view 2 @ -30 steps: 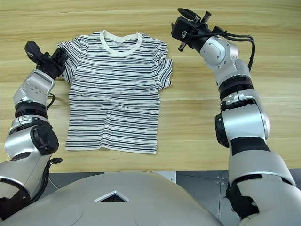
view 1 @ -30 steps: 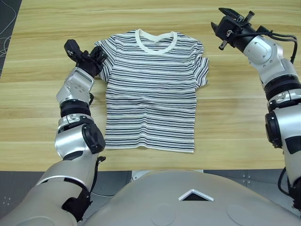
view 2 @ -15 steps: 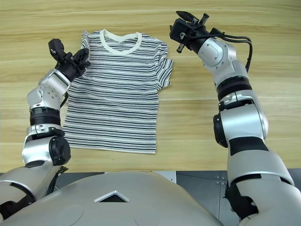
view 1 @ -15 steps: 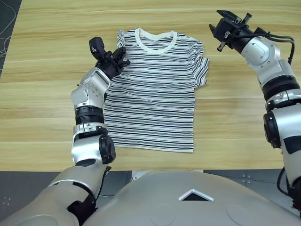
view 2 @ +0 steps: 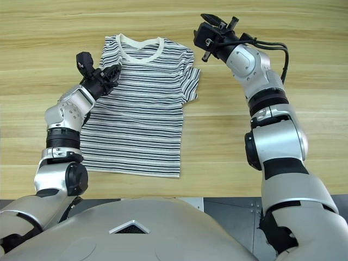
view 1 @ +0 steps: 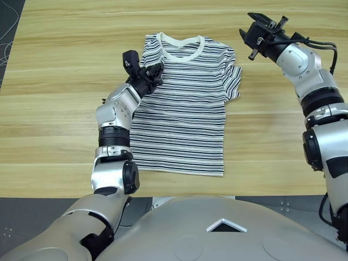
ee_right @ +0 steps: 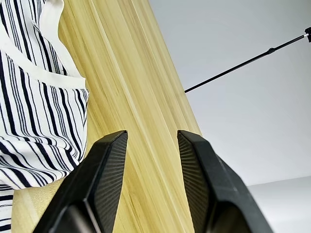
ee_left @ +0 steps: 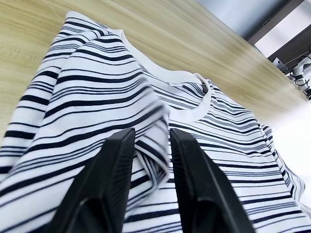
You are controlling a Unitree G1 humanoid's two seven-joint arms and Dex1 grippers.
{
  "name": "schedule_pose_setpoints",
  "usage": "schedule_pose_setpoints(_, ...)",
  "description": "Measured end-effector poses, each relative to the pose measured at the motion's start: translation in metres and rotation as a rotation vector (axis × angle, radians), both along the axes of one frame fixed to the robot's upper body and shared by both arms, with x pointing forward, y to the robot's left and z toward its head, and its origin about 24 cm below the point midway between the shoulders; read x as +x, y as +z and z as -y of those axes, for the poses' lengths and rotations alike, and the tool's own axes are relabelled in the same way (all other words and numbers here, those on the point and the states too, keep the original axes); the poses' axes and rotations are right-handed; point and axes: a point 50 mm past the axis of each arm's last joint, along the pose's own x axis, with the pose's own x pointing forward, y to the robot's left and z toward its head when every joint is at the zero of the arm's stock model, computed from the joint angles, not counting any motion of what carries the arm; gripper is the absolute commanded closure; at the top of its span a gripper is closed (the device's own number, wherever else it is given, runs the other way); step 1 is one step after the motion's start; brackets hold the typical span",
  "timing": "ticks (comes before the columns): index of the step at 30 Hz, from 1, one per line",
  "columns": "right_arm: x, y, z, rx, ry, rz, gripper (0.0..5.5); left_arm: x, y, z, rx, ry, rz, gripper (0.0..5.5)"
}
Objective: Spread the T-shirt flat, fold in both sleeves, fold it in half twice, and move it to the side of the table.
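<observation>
While left jaws let go of the left sleeve over the T-shirt chest | step: left sleeve fold | right jaws apart, empty, near right sleeve | next: lay flat

Dark floor with thin pale cables at far left, slim black rod against grey wall

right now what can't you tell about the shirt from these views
- T-shirt left sleeve: eye views, the left arm's fingers cover it.
- Shirt's lower left edge: eye views, behind the left forearm.
- Most of the shirt: right wrist view, cut off by the picture's edge.
</observation>
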Motion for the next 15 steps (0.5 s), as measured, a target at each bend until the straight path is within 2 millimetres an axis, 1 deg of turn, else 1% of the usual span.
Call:
schedule_pose_setpoints(3,0.000,0.000,0.000,0.000,0.001,0.000,3.59,-0.003,-0.001,0.005,-0.006,-0.050,-0.004,3.95)
schedule_pose_setpoints(6,0.000,0.000,0.000,0.001,0.002,0.001,3.59,-0.006,0.008,0.014,-0.024,-0.136,0.044,3.95)
schedule_pose_setpoints(9,0.000,0.001,0.000,0.025,0.001,-0.014,3.59,-0.018,0.018,0.031,-0.047,-0.311,0.100,3.95)
schedule_pose_setpoints(10,0.001,0.001,0.000,0.077,-0.011,-0.051,3.59,-0.024,0.021,0.035,-0.061,-0.370,0.121,3.95)
schedule_pose_setpoints(11,0.002,-0.001,0.004,0.180,-0.042,-0.151,3.59,-0.032,0.031,0.039,-0.089,-0.459,0.173,3.95)
schedule_pose_setpoints(12,0.003,-0.003,0.006,0.273,-0.063,-0.235,3.59,-0.035,0.037,0.038,-0.097,-0.492,0.206,3.95)
schedule_pose_setpoints(13,0.002,-0.010,0.009,0.385,-0.094,-0.364,3.59,-0.038,0.045,0.036,-0.104,-0.530,0.252,3.95)
schedule_pose_setpoints(15,-0.002,-0.024,0.013,0.553,-0.134,-0.585,3.59,-0.041,0.058,0.030,-0.094,-0.565,0.315,3.95)
